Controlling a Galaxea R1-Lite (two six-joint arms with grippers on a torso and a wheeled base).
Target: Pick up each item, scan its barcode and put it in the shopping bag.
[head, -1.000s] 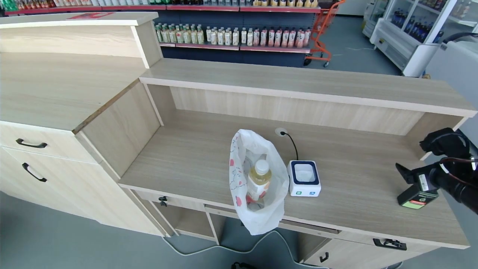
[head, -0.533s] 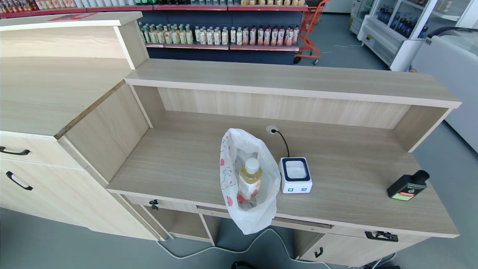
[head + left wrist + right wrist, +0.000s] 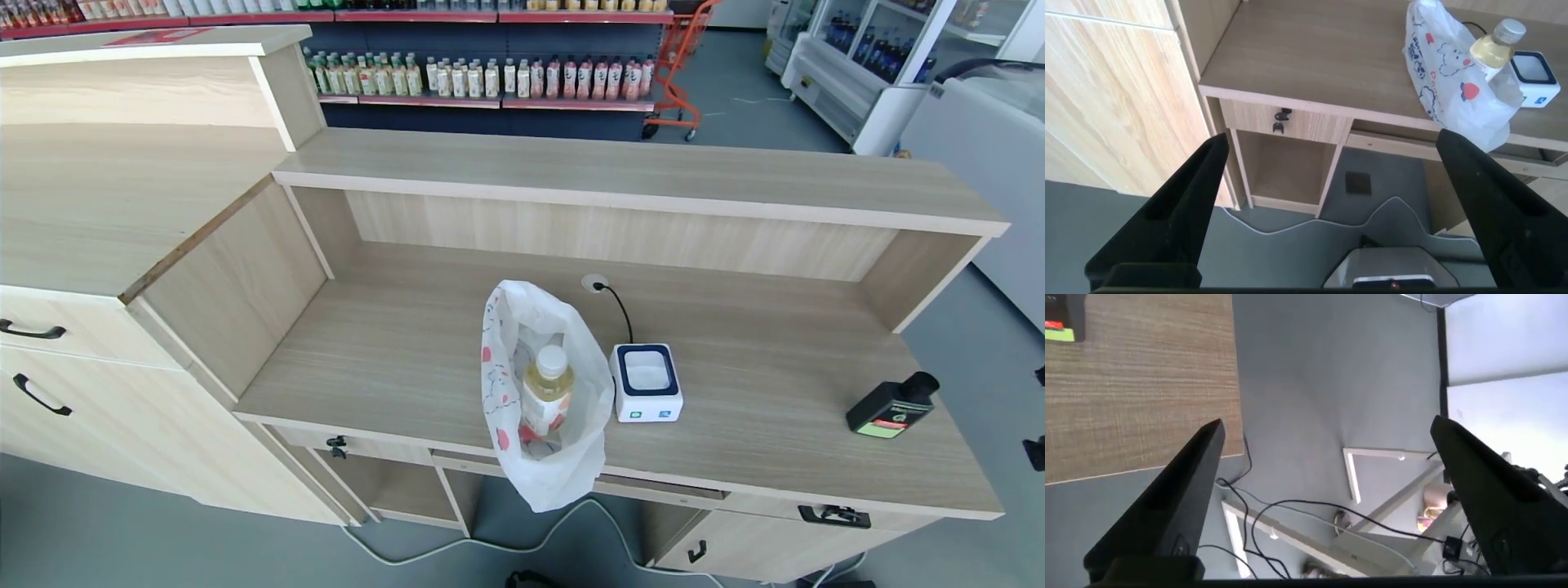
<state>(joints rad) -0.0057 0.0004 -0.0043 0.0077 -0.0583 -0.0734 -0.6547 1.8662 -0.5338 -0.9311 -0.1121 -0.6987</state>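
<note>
White shopping bag (image 3: 502,384) printed with red hearts (cartoon bears too); white-capped bottle (image 3: 547,392) of yellow drink; white scanner (image 3: 647,392) rimmed navy; black flask (image 3: 890,406), green-and-red label; pale wood-grain counter (image 3: 775,367).

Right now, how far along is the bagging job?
Done: one drink bottle stands in the shopping bag. In hand: nothing; left gripper and right gripper are open, empty. Left: the dark bottle lying on the counter, right of the scanner, needs scanning and bagging.
</note>
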